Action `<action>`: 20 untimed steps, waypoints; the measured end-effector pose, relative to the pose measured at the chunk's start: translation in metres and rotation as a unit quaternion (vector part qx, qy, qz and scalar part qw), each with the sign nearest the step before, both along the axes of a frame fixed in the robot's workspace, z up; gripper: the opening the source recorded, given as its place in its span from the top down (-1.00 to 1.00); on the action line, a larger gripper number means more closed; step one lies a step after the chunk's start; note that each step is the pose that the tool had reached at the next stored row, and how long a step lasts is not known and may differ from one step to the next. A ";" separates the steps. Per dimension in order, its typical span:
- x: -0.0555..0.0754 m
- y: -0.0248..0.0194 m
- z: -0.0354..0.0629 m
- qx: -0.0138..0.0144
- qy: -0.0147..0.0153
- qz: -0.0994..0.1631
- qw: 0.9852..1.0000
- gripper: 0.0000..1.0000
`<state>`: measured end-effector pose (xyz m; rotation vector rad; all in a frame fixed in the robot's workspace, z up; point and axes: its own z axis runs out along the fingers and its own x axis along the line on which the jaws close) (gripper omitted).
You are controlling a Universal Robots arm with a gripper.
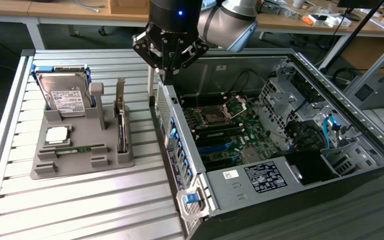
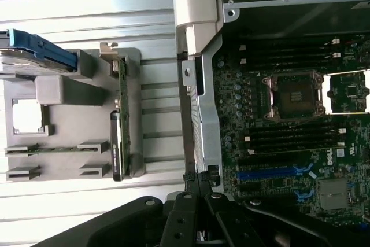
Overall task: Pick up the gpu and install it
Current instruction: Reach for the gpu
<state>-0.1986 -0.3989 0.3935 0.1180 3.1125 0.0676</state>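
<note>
The gpu (image 1: pixel 120 127) stands on its long edge in a slot along the side of the grey holder (image 1: pixel 72 167) nearest the computer case, its silver bracket pointing up at the far end. In the wrist view the gpu (image 2: pixel 122 93) runs as a thin green and dark strip with the bracket at one end. My gripper (image 1: pixel 166 76) hangs above the case's near wall, between the holder and the motherboard (image 1: pixel 225 127), apart from the card. Its fingers (image 2: pixel 198 182) meet at the tips with nothing between them.
The holder also carries a silver hard drive (image 1: pixel 65 95) in a blue frame, a square processor (image 1: pixel 57 134) and a green memory stick (image 1: pixel 78 148). The open case (image 1: pixel 352 125) lies on its side on the slatted table (image 1: pixel 78 210). A blue latch (image 1: pixel 190 197) sits on its near corner.
</note>
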 end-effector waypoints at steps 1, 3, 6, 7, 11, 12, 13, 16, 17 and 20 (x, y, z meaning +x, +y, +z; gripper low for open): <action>0.000 0.0000 0.0000 0.000 0.000 0.000 1.000 0.79; -0.001 0.0000 -0.0001 0.000 0.000 0.000 1.000 0.79; -0.003 0.0000 0.0000 0.000 0.000 0.000 1.000 0.79; -0.004 0.0000 0.0000 0.000 0.000 0.000 1.000 0.79; -0.008 0.0000 0.0000 0.000 0.000 0.000 1.000 0.79; -0.008 0.0000 0.0000 0.000 0.000 0.000 1.000 0.79; -0.010 0.0000 0.0000 0.000 0.000 0.000 1.000 0.79; -0.012 0.0000 0.0000 0.000 0.000 0.000 1.000 0.79; -0.013 0.0000 0.0000 0.000 0.000 0.000 1.000 0.79; -0.016 0.0000 0.0000 0.000 0.000 0.000 1.000 0.79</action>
